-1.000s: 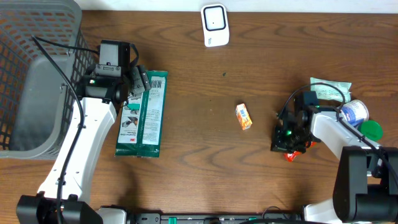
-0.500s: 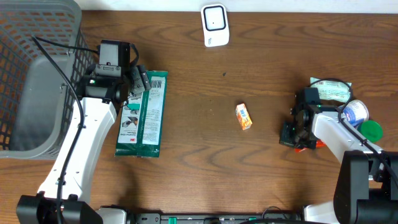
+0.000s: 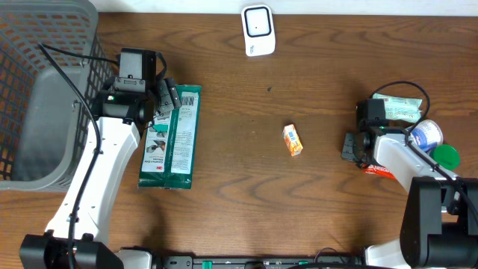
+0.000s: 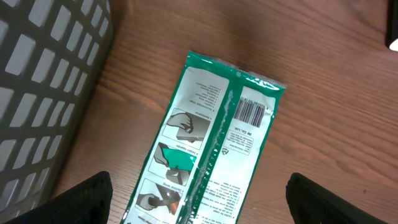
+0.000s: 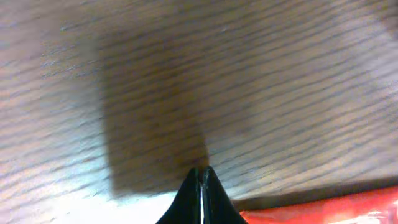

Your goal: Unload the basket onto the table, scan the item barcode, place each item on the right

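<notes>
left gripper (image 4: 200, 186) spread wide above green packet (image 4: 217, 149) | right gripper (image 5: 200, 182) clenched shut | red thing (image 5: 323, 208) cut off, perhaps a wrapper | basket (image 3: 45, 90) beside packet

A dark brown wooden surface (image 3: 314, 202) is filling nearly the whole overhead view, its grain running from side to side. Along its far edge a pale strip (image 3: 373, 6) is showing; whether wall or floor cannot be told. A grey mesh basket (image 3: 30, 45) is sitting at the far left corner. Soft light is falling from above, and the wood is catching a pale glare in the right wrist view.
</notes>
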Robot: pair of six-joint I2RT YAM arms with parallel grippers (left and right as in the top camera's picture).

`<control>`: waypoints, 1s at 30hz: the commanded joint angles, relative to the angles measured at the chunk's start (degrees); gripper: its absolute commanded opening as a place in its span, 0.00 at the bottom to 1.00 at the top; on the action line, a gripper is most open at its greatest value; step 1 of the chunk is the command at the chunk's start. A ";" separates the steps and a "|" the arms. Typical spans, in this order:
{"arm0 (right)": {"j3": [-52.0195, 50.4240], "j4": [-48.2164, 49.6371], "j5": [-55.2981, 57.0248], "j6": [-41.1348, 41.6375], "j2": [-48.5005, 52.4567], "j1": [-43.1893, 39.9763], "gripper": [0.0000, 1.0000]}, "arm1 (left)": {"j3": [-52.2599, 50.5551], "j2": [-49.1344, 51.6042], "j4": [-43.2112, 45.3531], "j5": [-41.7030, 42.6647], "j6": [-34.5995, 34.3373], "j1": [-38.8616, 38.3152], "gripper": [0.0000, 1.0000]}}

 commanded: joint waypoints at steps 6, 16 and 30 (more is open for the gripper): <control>7.74 -19.26 -7.41 -2.71 -2.78 0.52 0.01 | -0.07 0.52 0.17 -1.11 -0.17 0.20 0.87; 1.97 -22.29 5.31 6.73 -2.60 0.44 0.04 | -0.07 0.52 0.20 -1.14 -0.17 0.20 0.87; -11.06 2.14 14.49 4.66 -2.60 0.46 0.02 | -0.07 0.52 0.52 -1.16 -0.17 0.20 0.87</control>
